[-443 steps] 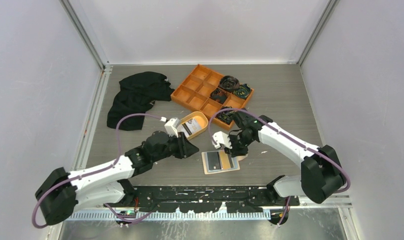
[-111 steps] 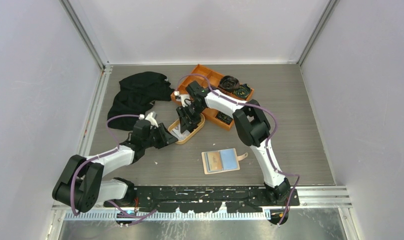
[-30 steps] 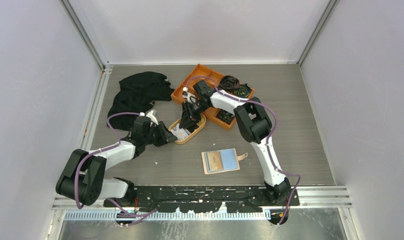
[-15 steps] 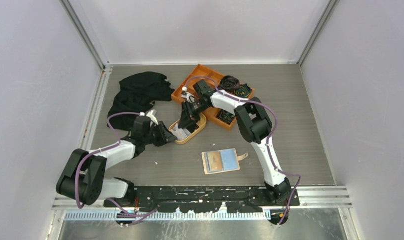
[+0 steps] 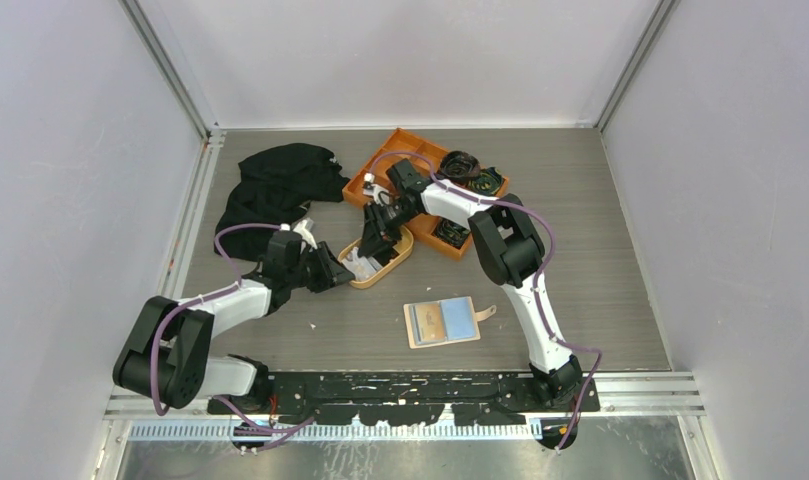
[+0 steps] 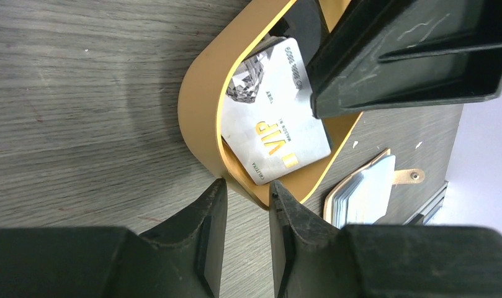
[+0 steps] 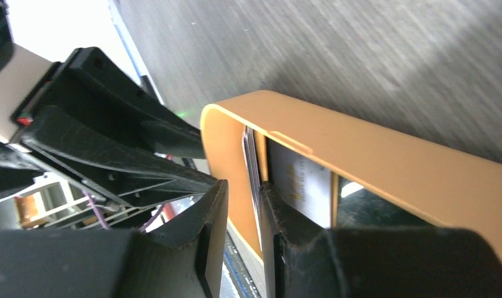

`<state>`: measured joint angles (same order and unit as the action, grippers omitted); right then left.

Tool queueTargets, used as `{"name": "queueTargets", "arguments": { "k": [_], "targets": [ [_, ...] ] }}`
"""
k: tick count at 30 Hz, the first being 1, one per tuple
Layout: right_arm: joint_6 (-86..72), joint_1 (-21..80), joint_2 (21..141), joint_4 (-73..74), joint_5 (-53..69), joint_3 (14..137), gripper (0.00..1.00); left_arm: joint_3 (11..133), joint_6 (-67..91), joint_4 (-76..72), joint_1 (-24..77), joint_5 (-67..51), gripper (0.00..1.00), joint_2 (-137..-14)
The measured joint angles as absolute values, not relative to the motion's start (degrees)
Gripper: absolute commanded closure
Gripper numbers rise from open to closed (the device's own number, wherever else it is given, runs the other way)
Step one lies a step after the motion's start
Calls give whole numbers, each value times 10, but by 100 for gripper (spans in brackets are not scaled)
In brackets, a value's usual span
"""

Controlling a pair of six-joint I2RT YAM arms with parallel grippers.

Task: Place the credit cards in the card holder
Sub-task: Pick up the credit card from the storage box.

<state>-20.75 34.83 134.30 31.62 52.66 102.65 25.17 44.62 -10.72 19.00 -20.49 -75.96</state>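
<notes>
Several credit cards lie in an oval orange dish [image 5: 393,262]: a white VIP card [image 6: 276,124] flat on top and a black one [image 6: 303,28] under it. My left gripper [image 5: 338,272] is shut on the dish's near-left rim [image 6: 247,186]. My right gripper [image 5: 372,243] reaches into the dish, its jaws a little apart around a card standing on edge [image 7: 251,161], which rests against one finger. The beige card holder [image 5: 442,321] lies open on the table, a light blue card showing in it. It also shows in the left wrist view [image 6: 363,192].
A large orange divided tray [image 5: 392,165] with dark coiled things stands behind the dish. A black cloth [image 5: 270,190] lies at the back left. Enclosure walls stand on three sides.
The right gripper has moved slightly in the last second. Since 14.8 s ago the right gripper has left the card holder, and both grippers have come to the oval dish.
</notes>
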Motion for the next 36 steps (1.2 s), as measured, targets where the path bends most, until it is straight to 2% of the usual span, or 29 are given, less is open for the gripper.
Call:
{"name": "queueTargets", "arguments": {
  "k": [5, 11, 22, 26, 36],
  "targets": [
    [-234, 354, 1343, 295, 577, 1024, 71, 252, 446, -108, 190, -205, 71, -760],
    [-222, 383, 1343, 308, 563, 1019, 69, 255, 443, -108, 190, -208, 71, -768],
    [-175, 384, 1342, 360, 516, 1036, 56, 262, 443, -111, 191, -209, 70, -777],
    [-160, 384, 1340, 373, 504, 1037, 47, 266, 443, -111, 191, -211, 70, -780],
    [-126, 373, 1336, 394, 518, 1037, 35, 295, 441, -109, 191, -221, 67, -809]
  ]
}}
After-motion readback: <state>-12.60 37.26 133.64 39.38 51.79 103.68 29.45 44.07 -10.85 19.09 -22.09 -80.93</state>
